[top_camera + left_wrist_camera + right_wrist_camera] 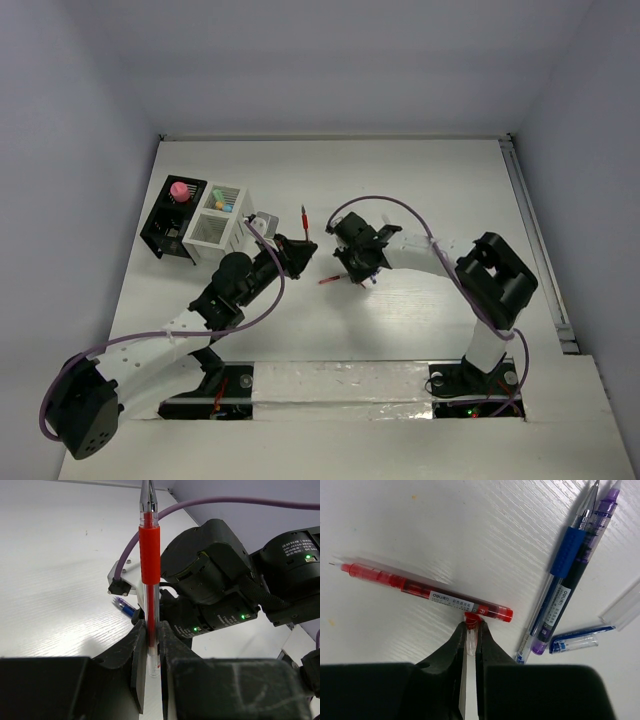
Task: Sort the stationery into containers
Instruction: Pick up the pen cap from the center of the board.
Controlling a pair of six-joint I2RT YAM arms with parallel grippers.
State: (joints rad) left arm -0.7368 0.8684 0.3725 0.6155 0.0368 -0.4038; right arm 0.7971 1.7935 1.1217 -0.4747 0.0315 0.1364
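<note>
Starting at the left fingers (137, 662), a red-grip pen (149, 555) is found pinched low on its barrel, the pads pressed on it from both sides. It appears to be held clear of the table (430, 180), pointing away from the left gripper (296, 250). The right fingers (451, 652) are drawn almost together on a loose clear cap with a red end, beside the tail end of a red pen (425, 596), which lies flat on the table. The right gripper (470, 630) is thus set on the cap, not on the pen.

The step in hand is judged to be the picking of a pen and a cap: the pen is lifted, the cap is being gripped. For the left arm, a carry to the boxes on its left is called for, with the pen turned on end, since it looks longer than either box. For the right arm, a slow lift is advised, as a small cap may swing or slip.

Counted:
- Two red pens, one in the left gripper, one lying on the table.
- One clear cap with a red end, in the right gripper.
- One blue pen (559, 580) and one purple pen (592, 545), lying side by side.
- One loose blue cap (575, 641), near them.
- One clear piece (622, 607), cut off at the edge and not identified.
- Two boxes, touching. One is a black box (160, 232) holding one pink-topped piece (180, 189). The other is a white box (200, 240) of two compartments, the far one holding mint and orange bits (221, 205) too small to be counted.
</note>
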